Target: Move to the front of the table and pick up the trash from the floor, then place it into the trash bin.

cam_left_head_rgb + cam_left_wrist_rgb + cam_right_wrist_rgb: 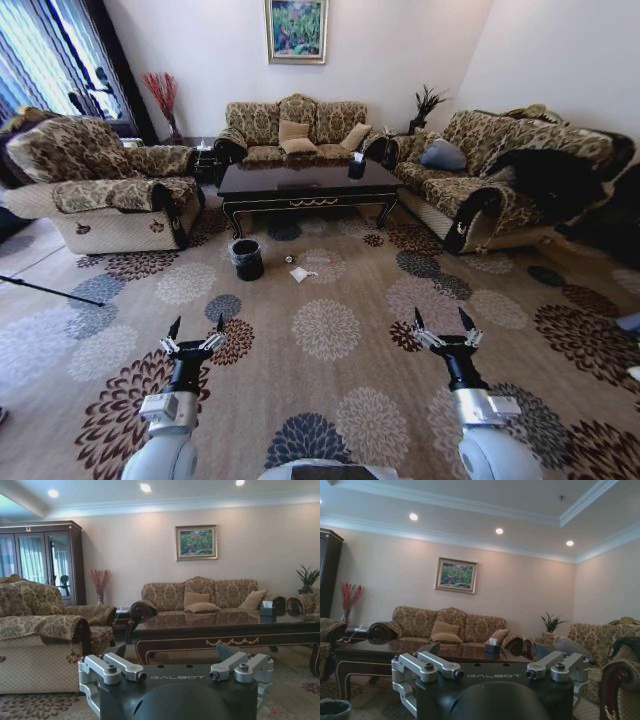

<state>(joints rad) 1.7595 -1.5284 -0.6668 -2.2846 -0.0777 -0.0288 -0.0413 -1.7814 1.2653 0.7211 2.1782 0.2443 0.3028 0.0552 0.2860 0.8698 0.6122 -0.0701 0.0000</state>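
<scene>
Head view: both arms reach forward over the carpet, left gripper (197,329) and right gripper (444,322) with jaws apart, empty. Far ahead, crumpled trash (301,273) lies beside the trash bin (247,258), before the table (305,183).

Left wrist view: the table (225,630) stands well ahead.

Right wrist view: the trash bin (333,709) rim sits below the table (385,652).

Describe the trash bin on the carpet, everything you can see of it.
The trash bin is a small round black container standing upright on the patterned carpet, just in front of the left end of the dark wooden table. A crinkled clear plastic liner is folded over its rim. Nothing touches it but the floor; a white crumpled paper lies apart from it to its right. Both grippers, the left gripper and the right gripper, hang open well short of it. Its rim also shows in the right wrist view.
</scene>
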